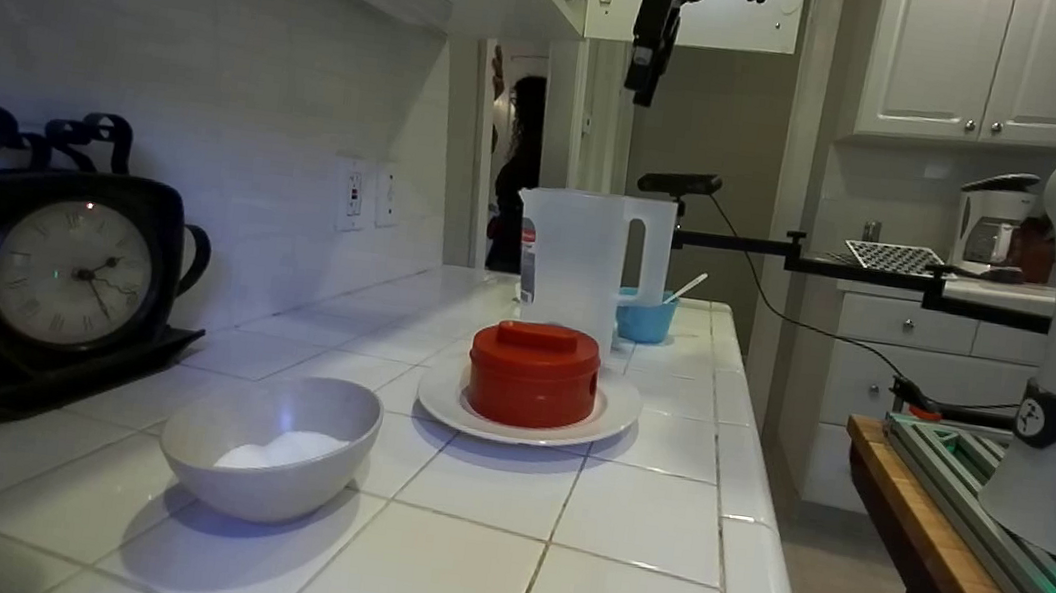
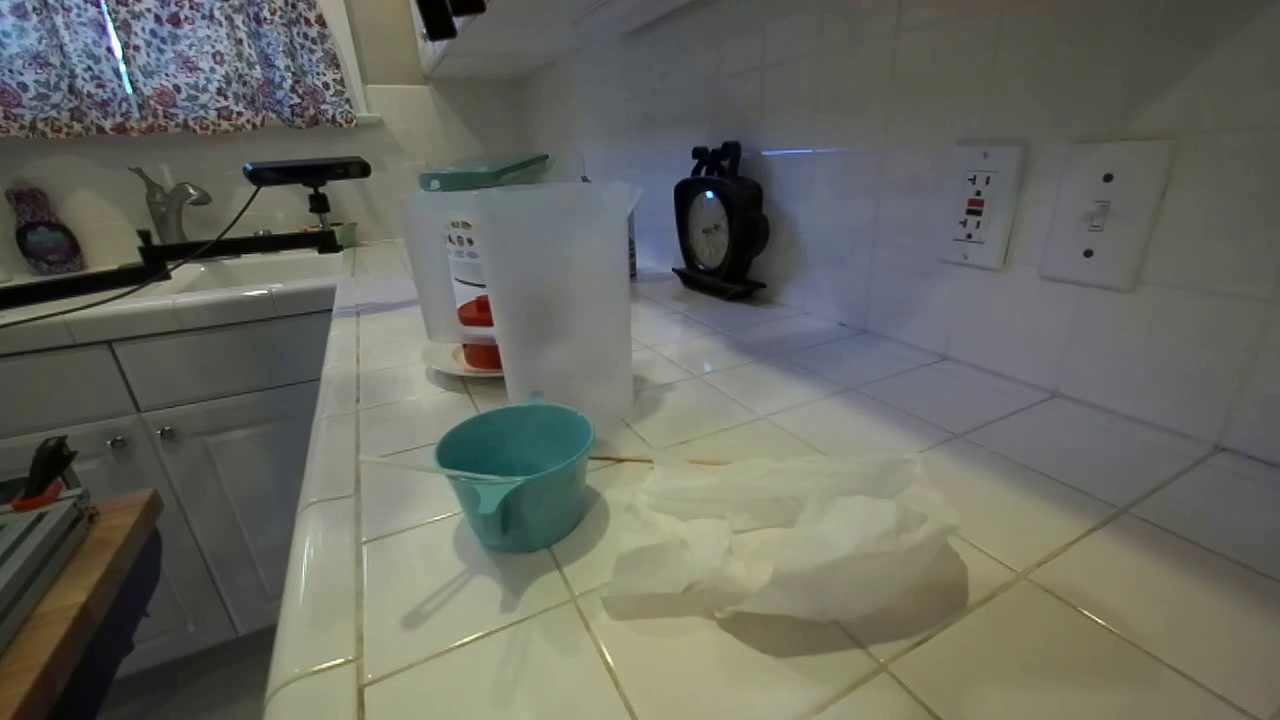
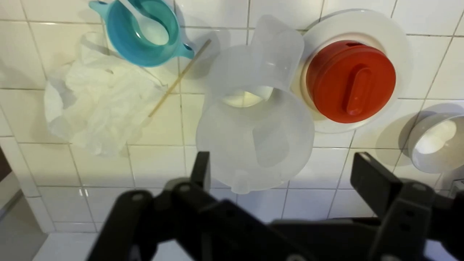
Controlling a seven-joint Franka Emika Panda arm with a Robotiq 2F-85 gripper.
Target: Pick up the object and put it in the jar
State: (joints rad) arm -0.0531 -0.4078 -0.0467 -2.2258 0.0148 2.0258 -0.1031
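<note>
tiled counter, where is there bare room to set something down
Bare tile lies between the bowl, the plate and the counter's rounded edge. Another patch lies between the crumpled paper and the wall. Crowded: the jug stands close by the plate with the red container, and the blue cup, thin stick and crumpled paper bunch together.

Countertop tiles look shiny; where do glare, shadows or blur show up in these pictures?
Wrist view: glints on the tiles, and the dark fingers look slightly soft; in an exterior view, the white bowl shades the tiles below and the clock face catches a tiny glint; in an exterior view, the turquoise cup casts a shadow.
</note>
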